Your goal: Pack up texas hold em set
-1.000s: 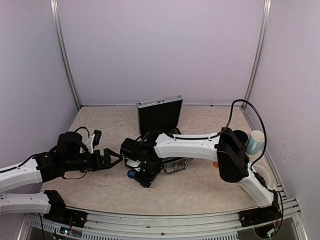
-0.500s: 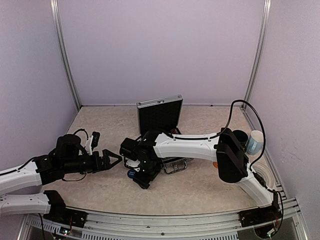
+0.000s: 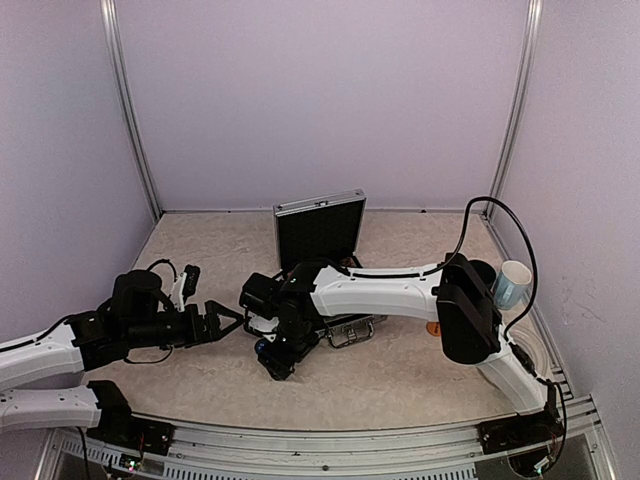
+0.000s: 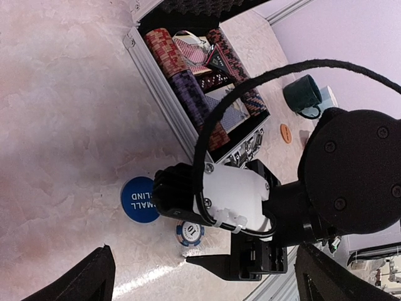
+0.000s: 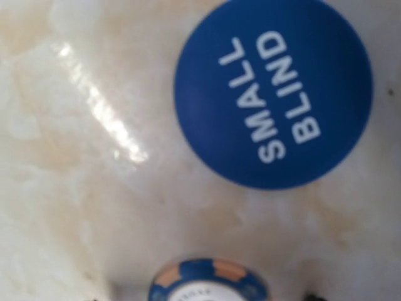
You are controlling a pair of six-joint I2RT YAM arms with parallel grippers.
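Pinching the flat blue-and-orange round chip (image 5: 207, 285) on the beige marbled counter (image 3: 400, 385), beside the round blue button (image 5: 274, 94) outside the open silver ribbed case (image 4: 164, 95), could skid it from the parted, empty fingers of the right gripper (image 3: 274, 360); the left gripper (image 3: 228, 320) gapes empty.

Found at the table's (image 3: 400, 380) far right edge, near the right wall: dark green mug (image 3: 483, 270), upright, with its handle visible in the left wrist view. Noted just beside it: pale-blue mug (image 3: 511, 284), contact undetermined. Recorded as beige and marbled: the table surface. Observed around the enclosure: lilac wall panels (image 3: 320, 100) and aluminium corner posts (image 3: 128, 110).
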